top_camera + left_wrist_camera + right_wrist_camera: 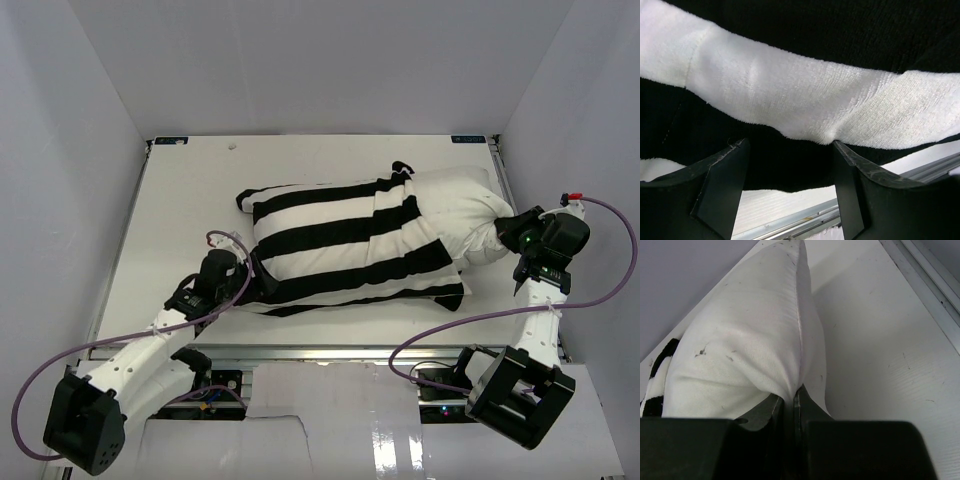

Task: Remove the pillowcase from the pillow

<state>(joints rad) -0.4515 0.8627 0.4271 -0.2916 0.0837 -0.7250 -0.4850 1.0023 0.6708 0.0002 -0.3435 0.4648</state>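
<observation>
- White table (180, 200), walled in white on three sides; I work from its near edge.
- Left gripper (790, 144): fingers spread at the near left edge of the striped pillowcase (330, 240), not yet biting. Risk: if I close too deep I catch the cushion beneath the cloth as well, and the pull drags everything along.
- Right gripper (789, 397): pressed together on a thin fold at the seam of the pillow (750, 330). Risk: with so little fabric pinched, it may slip free once the pillowcase is pulled leftward.
- Pillow lies across the middle of the table, its bare right end out of the pillowcase, the rest inside. Risk: the opening bunches on the plump middle and jams.
</observation>
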